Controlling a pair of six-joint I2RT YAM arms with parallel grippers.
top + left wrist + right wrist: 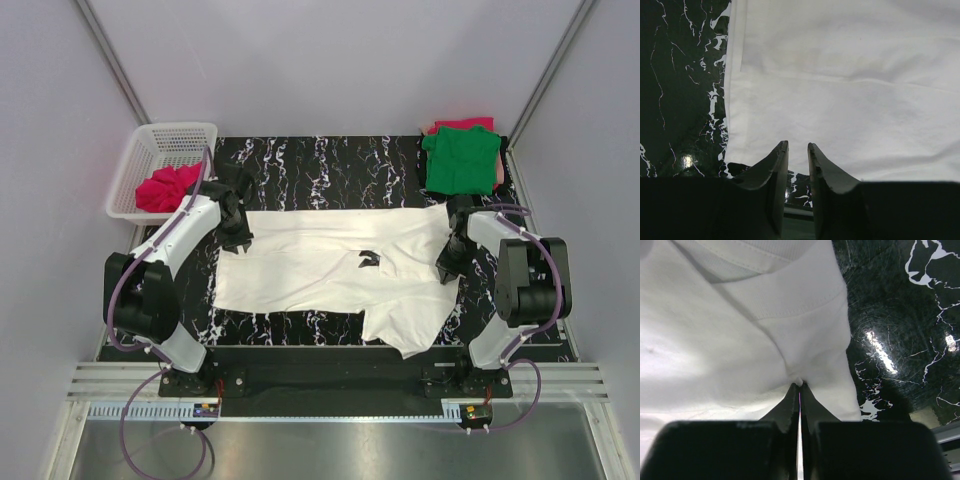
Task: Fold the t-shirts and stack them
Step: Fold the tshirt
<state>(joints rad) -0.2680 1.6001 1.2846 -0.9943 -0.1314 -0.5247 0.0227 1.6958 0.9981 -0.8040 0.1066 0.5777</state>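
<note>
A white t-shirt (330, 270) lies spread across the black marbled table (330, 160), with a sleeve hanging toward the front edge. My left gripper (240, 235) hovers at the shirt's left edge. In the left wrist view its fingers (798, 145) stand slightly apart with nothing between them, above the white cloth (850, 90). My right gripper (447, 265) is at the shirt's right edge. The right wrist view shows this gripper (799, 385) shut on a pinch of the white t-shirt (730, 340). A folded green t-shirt (462, 158) lies at the back right. A crumpled pinkish-red t-shirt (165, 188) sits in the basket.
A white plastic basket (150, 140) stands off the table's back left corner. A strip of pinkish-red cloth (462, 124) shows under the green shirt. A small dark patch (368, 260) shows in the middle of the white shirt. Grey walls close in both sides.
</note>
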